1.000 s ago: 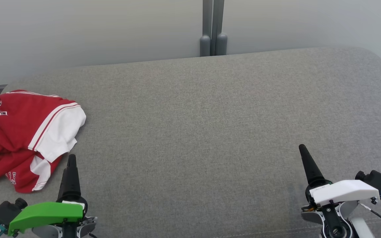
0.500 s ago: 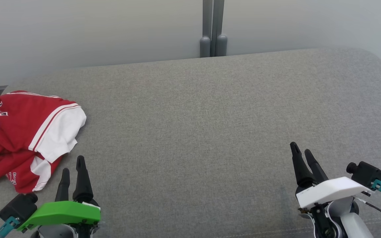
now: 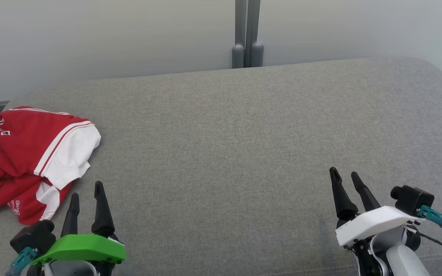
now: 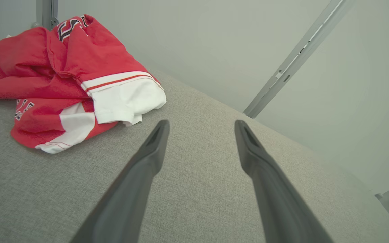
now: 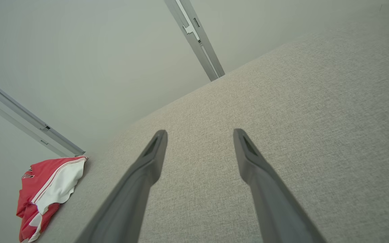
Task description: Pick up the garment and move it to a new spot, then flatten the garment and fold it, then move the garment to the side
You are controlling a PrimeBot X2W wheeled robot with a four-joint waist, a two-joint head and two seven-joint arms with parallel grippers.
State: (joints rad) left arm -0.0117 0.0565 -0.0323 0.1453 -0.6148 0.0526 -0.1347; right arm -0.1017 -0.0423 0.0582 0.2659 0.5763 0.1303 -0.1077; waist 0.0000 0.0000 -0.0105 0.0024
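A crumpled red-and-white jersey (image 3: 25,153) lies at the left end of the grey fabric cushion (image 3: 225,134), close to the cushion's back edge. Its white, red-striped sleeve is turned toward the cushion's middle. The left gripper (image 3: 86,190) sits over the cushion's front-left part, just beside the jersey's near hem but not touching it. Its two fingers are spread and hold nothing. The right gripper (image 3: 343,173) sits over the cushion's front-right part, well apart from the jersey, its fingers likewise parted and empty. A grey post (image 3: 247,34) rises behind the middle of the cushion's back edge.
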